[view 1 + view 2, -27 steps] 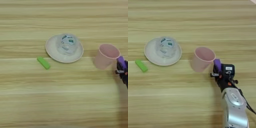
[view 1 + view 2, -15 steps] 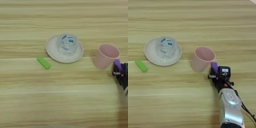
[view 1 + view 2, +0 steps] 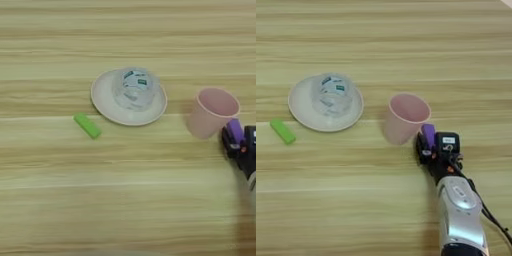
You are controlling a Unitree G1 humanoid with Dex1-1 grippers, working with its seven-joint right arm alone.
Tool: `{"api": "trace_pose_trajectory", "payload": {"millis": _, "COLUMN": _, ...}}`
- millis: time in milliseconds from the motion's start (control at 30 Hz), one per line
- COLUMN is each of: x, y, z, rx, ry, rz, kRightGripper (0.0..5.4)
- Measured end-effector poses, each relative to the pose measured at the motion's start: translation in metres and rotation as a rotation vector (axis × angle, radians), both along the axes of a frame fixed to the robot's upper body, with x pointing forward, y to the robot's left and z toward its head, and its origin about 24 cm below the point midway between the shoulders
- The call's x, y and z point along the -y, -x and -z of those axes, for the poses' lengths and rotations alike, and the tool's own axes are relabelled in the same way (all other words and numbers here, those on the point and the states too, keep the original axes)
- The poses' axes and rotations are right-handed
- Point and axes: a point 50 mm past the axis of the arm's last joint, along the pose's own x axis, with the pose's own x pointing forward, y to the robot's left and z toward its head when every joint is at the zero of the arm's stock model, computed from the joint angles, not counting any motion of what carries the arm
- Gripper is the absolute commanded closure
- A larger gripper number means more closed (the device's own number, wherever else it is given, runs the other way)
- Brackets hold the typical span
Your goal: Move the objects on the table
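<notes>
A round beige plate (image 3: 107, 102) lies left of centre with the clear tape roll (image 3: 135, 89) standing on it. The small green block (image 3: 87, 125) lies on the table (image 3: 125, 200) to the plate's lower left. A pink cup (image 3: 404, 118) stands upright to the right of the plate. Just right of the cup's base, my right gripper (image 3: 428, 145) is opening to let go of the small purple block (image 3: 429, 135), which sticks up between the black fingers. The silver forearm (image 3: 460, 212) runs down to the bottom edge.
Bare wood stretches across the far side and the near left of the table. The purple block and gripper sit very close to the cup's right side.
My gripper with the purple block has slid left and slightly nearer, closing in on the cup's base. Plate, tape roll, green block and cup stay where they were.
</notes>
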Motion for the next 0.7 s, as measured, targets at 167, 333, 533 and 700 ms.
{"api": "trace_pose_trajectory", "payload": {"millis": 167, "x": 0.0, "y": 0.017, "z": -0.017, "rx": 0.036, "ry": 0.049, "rz": -0.01, "kRightGripper": 1.49}}
{"api": "trace_pose_trajectory", "payload": {"millis": 333, "x": -0.006, "y": 0.033, "z": -0.033, "rx": 0.048, "ry": 0.088, "rz": -0.034, "kRightGripper": 0.87}}
{"api": "trace_pose_trajectory", "payload": {"millis": 533, "x": -0.016, "y": 0.039, "z": -0.05, "rx": 0.074, "ry": 0.065, "rz": -0.087, "kRightGripper": 0.19}}
{"api": "trace_pose_trajectory", "payload": {"millis": 700, "x": -0.032, "y": 0.045, "z": -0.055, "rx": 0.066, "ry": 0.018, "rz": -0.19, "kRightGripper": 0.02}}
